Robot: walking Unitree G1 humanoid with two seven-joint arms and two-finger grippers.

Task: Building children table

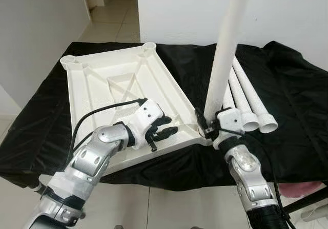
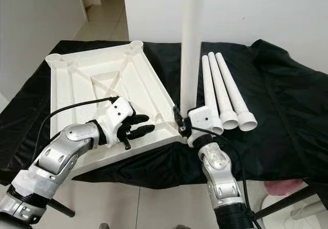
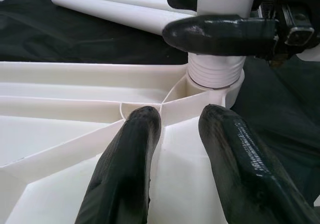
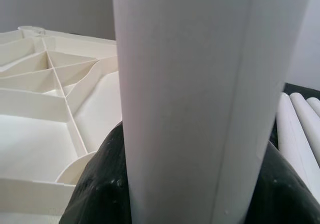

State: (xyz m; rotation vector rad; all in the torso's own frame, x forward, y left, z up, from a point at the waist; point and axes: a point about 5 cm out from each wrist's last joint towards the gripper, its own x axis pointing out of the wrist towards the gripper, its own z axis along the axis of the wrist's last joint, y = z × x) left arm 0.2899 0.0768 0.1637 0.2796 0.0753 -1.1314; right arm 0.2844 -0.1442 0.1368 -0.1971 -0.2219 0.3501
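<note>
Black cloth (image 1: 297, 101) is draped over a low surface set against a white wall, with pale floor tiles seen beyond and below.

At the near right corner of the upturned white tabletop (image 1: 110, 80), the right gripper (image 1: 206, 127) is closed around an upright white leg (image 1: 225, 49). Its fingertips are largely hidden behind the leg and the wrist housing in the head views; in the right wrist view the leg (image 4: 200, 98) is seen pressed between the two dark pads (image 4: 97, 189). The leg's top is cut off by the upper edge of both head views. Its threaded lower end (image 3: 215, 73) is seated in the corner socket (image 3: 220, 91) of the tabletop, as shown in the left wrist view; how deeply it is screwed in cannot be judged.

The left gripper (image 1: 163, 129) is held over the near edge of the tabletop, just left of that corner, with its fingers (image 3: 125, 169) slightly parted and nothing held between them. Whether the fingertips touch the ribbed plastic cannot be told.

Three more white legs (image 1: 248, 98) are laid side by side on the cloth, just right of the upright leg, with their flared ends toward the robot. A pink object (image 1: 302, 190) is partly visible under the cloth's right edge; it cannot be identified.
</note>
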